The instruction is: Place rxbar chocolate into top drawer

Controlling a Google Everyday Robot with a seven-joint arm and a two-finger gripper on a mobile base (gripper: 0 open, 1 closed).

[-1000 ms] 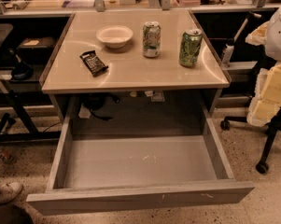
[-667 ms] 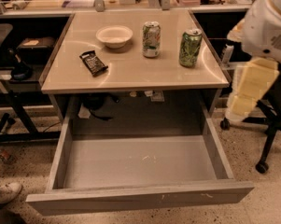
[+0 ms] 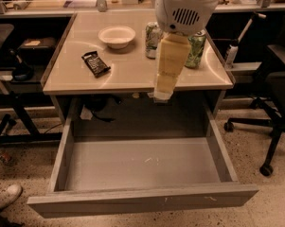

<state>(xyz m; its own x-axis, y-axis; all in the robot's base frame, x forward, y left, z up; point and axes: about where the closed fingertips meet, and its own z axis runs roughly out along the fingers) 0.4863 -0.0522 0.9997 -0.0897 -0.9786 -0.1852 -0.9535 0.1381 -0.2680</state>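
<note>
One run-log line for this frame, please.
gripper: over table front edge, right of rxbar chocolate | rxbar chocolate: flat on table, not grasped | top drawer: pulled open, bar not inside

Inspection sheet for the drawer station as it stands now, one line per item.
Surface: tan tabletop, the rxbar chocolate on it lies in its front half.
Job's things: rxbar chocolate lies flat on the tabletop's left side, untouched; top drawer is pulled out, bar not in it.
Clutter: white bowl; left can upright beside it; right can partly behind the arm.
Grippers: gripper at the arm's lower tip, in front of the table's front edge, above the drawer's back.
Cables: dark cable under the table.
Surroundings: office chair at right; shoe lower left.
</note>
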